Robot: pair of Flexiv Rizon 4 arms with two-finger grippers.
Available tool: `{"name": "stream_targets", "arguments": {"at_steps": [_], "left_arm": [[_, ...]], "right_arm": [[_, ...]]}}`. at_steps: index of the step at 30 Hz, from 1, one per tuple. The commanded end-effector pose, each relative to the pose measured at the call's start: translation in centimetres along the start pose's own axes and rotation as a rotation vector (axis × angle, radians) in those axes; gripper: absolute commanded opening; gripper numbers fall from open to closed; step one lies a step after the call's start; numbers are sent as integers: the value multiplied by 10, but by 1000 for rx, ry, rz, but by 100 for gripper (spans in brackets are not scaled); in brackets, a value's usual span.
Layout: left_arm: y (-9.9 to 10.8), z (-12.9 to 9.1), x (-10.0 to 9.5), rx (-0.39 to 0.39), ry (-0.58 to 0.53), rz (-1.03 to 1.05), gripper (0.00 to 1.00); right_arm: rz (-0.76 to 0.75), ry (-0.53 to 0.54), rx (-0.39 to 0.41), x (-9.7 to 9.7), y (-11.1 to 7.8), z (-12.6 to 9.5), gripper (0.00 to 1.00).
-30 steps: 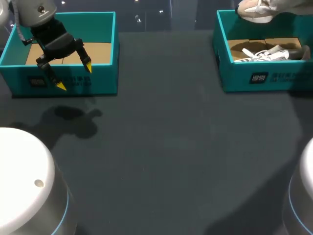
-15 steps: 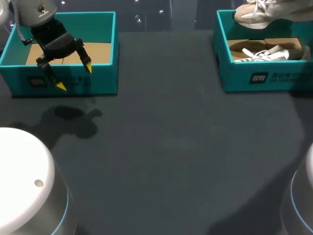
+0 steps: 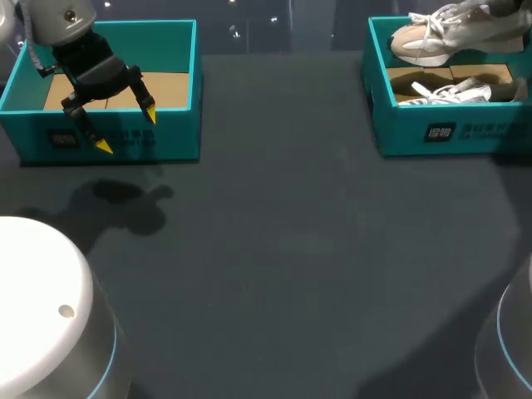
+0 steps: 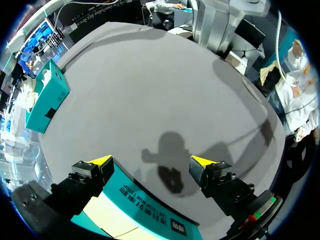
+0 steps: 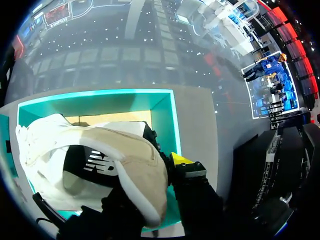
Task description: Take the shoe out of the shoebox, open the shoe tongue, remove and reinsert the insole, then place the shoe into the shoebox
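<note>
Lower than a second ago, the beige laced shoe [image 3: 436, 40] hangs over the right teal shoebox [image 3: 399, 133], which has black print on its front. From the left wrist, the left end effector [image 4: 151, 161] is spread apart, straddling the left box [image 4: 145, 207] wall. From the right wrist, the right end effector [image 5: 162, 172] is clamped on the shoe's heel end.

The left box [image 3: 170, 143] sits on the table [image 3: 291, 249] at the upper left of the frame, and the right box [image 3: 474, 133] at the upper right, well apart. My left claw [image 3: 127, 130] hangs over the left box's front wall. A shoe [image 3: 445, 37] hangs above the right box, with a second shoe [image 3: 453, 91] lying inside, under it.
</note>
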State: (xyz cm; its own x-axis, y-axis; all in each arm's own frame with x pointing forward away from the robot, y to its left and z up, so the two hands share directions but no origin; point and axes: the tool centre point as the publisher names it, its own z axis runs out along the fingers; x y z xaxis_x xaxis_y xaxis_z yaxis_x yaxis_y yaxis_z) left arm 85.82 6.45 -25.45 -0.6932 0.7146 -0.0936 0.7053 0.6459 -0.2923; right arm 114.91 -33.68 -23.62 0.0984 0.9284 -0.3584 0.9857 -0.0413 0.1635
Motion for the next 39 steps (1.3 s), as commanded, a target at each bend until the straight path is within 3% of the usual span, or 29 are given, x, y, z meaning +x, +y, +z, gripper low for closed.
{"name": "stream_targets", "arguments": {"at_steps": [1,39], "left_arm": [[0,0,1,-2,0,0,100],[0,0,1,-2,0,0,100]], "right_arm": [[7,1,15,7,9,10,0],[-21,43,76,40,18,97,0]]}}
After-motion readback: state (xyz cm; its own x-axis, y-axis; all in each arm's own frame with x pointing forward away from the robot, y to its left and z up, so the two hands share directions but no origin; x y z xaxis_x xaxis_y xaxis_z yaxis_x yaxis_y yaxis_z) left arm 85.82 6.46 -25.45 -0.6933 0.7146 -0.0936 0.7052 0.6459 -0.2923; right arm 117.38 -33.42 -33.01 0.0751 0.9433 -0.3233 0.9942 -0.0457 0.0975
